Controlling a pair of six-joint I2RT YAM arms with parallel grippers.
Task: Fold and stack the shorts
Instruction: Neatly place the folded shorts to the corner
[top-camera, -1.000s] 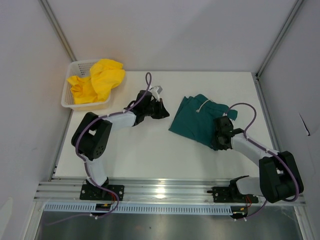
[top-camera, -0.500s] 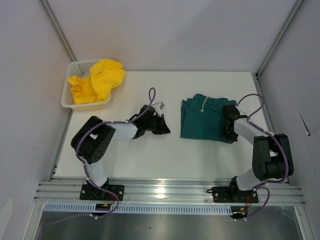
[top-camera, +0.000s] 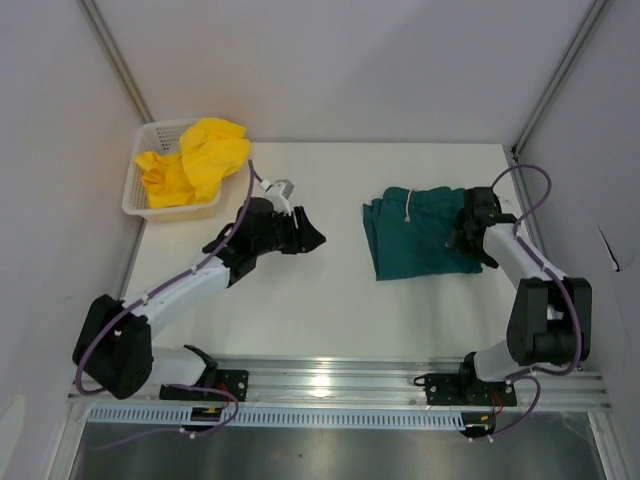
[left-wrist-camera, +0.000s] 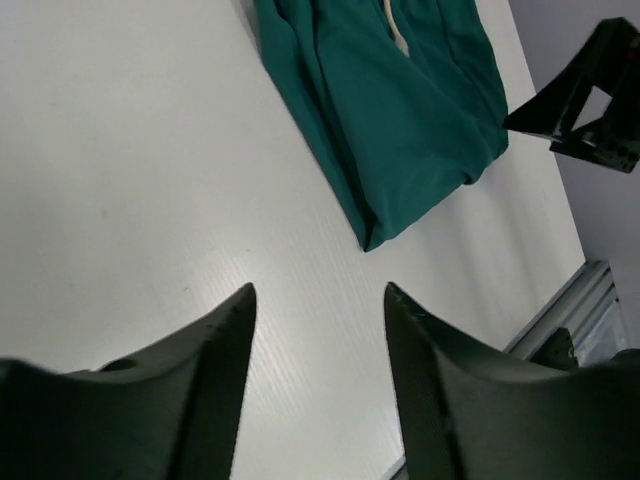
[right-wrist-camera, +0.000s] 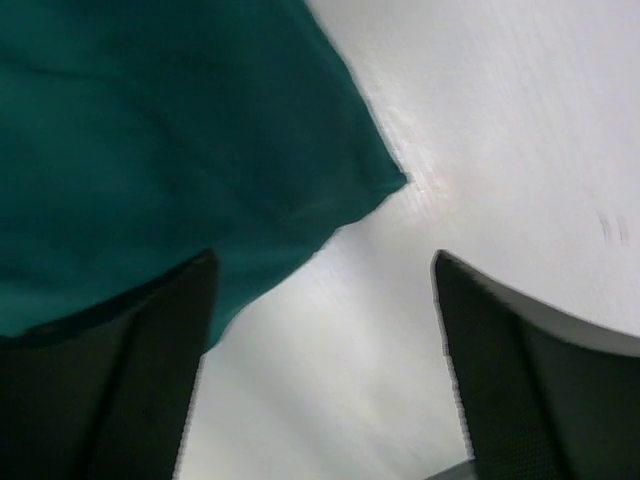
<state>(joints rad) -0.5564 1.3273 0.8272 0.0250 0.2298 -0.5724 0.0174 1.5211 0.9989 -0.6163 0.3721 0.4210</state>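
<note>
The teal shorts (top-camera: 420, 232) are lying folded right of centre on the desk (top-camera: 300, 310). The yellow shorts (top-camera: 195, 160) are draped over the basket (top-camera: 135, 195) at upper left. The left hand (top-camera: 305, 240) is being held wide, empty, mid-frame. The right hand (top-camera: 470, 235) is spread wide at the teal shorts' right edge, gripping nothing.

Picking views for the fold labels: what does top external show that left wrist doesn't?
Only top external: the yellow shorts draped over the white mesh basket, and both arms whole. Only left wrist: a close look at the open left hand over bare table, holding nothing. Both: the teal shorts lying folded on the table with their white drawstring, and the right hand at their far side.
</note>
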